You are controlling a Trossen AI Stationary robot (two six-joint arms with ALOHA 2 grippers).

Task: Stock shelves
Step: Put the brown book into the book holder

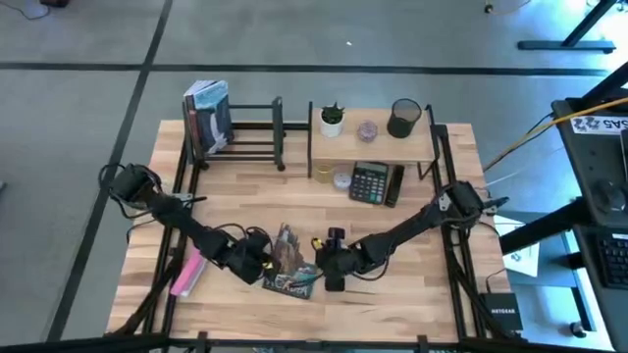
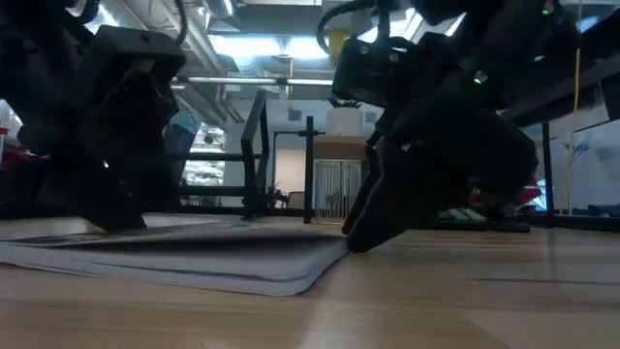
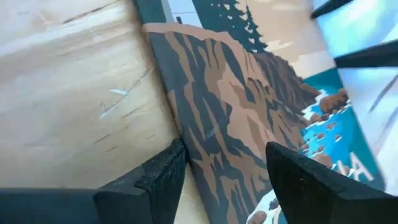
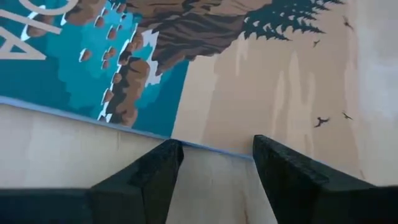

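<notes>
Both dark arms bend over a thin illustrated book with a teal sea-and-cliff cover [image 1: 287, 263], lying flat at the front of the butcher-block counter [image 1: 422, 294]. The left gripper [image 3: 219, 167] has its fingers apart astride the book's edge; the right gripper [image 4: 214, 163] meets the opposite edge, fingers likewise apart. The low black metal-bar rack [image 1: 245, 132] and the small two-level light-wood shelf [image 1: 373, 147] stand along the counter's far side.
</notes>
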